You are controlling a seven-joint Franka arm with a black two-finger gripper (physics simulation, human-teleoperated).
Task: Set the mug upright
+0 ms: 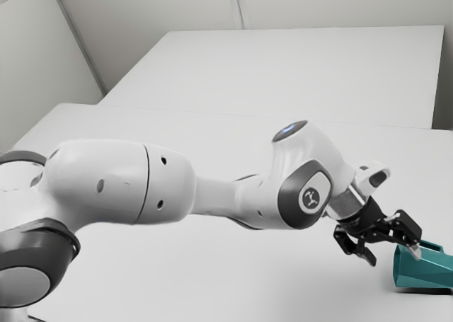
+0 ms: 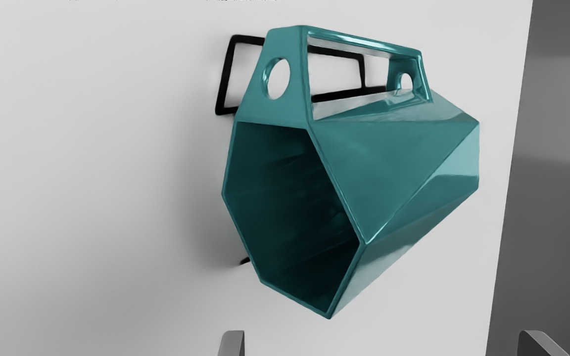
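The black gripper (image 1: 393,257) is at the exterior view's lower right, tilted downward beside the teal mug (image 1: 423,269), which is cut off by that view's edge. In the wrist view the faceted mug (image 2: 394,168) lies on its side, its dark hollow mouth facing the hand and its handle along one flank. The gripper (image 2: 381,343) is open, its two fingertips wide apart with nothing held between them. Whether one finger touches the mug's rim, I cannot tell.
The white table (image 1: 177,279) lies beneath the arm and the mug. A table edge runs close past the mug's far end in the wrist view, with a grey surface (image 2: 552,198) beyond. Behind stands another pale flat surface (image 1: 283,74).
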